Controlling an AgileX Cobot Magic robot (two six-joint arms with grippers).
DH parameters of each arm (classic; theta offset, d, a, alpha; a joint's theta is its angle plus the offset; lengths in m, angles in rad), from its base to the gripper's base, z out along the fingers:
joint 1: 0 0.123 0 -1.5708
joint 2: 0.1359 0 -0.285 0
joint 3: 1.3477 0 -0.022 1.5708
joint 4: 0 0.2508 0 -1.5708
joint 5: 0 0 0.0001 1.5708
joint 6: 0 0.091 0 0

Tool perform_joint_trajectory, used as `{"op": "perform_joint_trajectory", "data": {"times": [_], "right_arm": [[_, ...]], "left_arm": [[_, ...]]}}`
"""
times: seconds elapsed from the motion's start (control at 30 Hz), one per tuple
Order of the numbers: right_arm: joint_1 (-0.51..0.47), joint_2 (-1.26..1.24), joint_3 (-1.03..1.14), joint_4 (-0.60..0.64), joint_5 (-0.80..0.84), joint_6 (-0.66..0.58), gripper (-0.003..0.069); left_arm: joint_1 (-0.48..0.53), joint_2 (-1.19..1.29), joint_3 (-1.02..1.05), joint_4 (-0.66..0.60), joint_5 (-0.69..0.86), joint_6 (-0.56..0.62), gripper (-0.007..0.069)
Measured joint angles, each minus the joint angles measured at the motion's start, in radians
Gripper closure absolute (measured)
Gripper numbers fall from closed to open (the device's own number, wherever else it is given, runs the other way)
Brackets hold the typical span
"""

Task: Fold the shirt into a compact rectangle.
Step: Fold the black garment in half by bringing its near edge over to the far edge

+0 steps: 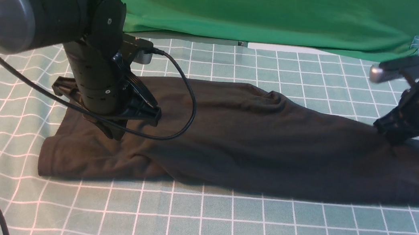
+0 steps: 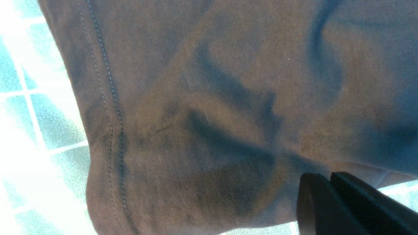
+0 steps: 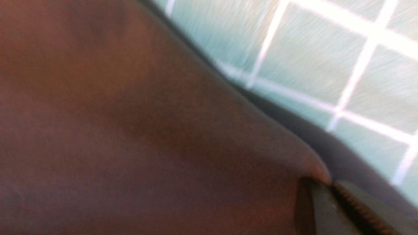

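A desk patterned in pale teal checks fills the scene, with a green cloth hanging along its far edge. The black shirt lies across the middle of the desk as a long, rumpled band running from left to right. The left end effector hovers above the shirt's left part, close to a stitched hem, clenched with nothing between its tips. The right end effector sits on the shirt's right part, toward its far edge, clenched on a fold of fabric there.
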Motion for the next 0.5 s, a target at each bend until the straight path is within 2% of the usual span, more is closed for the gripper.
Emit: {"op": "perform_joint_trajectory", "data": {"times": [0.17,0.37,0.43,0.5], "right_arm": [[0.0,-0.028,0.0,-0.065,-0.036,0.064,0.0632],[0.0,-0.001,0.0,-0.088,-0.073,0.086,0.063],[0.0,0.013,0.0,-0.098,-0.089,0.089,0.0615],[0.0,0.036,0.0,-0.106,-0.116,0.089,0.0565]], "left_arm": [[0.0,0.0,0.0,0.0,0.0,0.002,0.0618],[0.0,0.0,0.0,0.0,0.0,0.007,0.0618],[0.0,0.0,0.0,0.0,0.001,0.01,0.0618],[0.0,0.0,0.0,0.0,0.006,0.011,0.0618]]}}
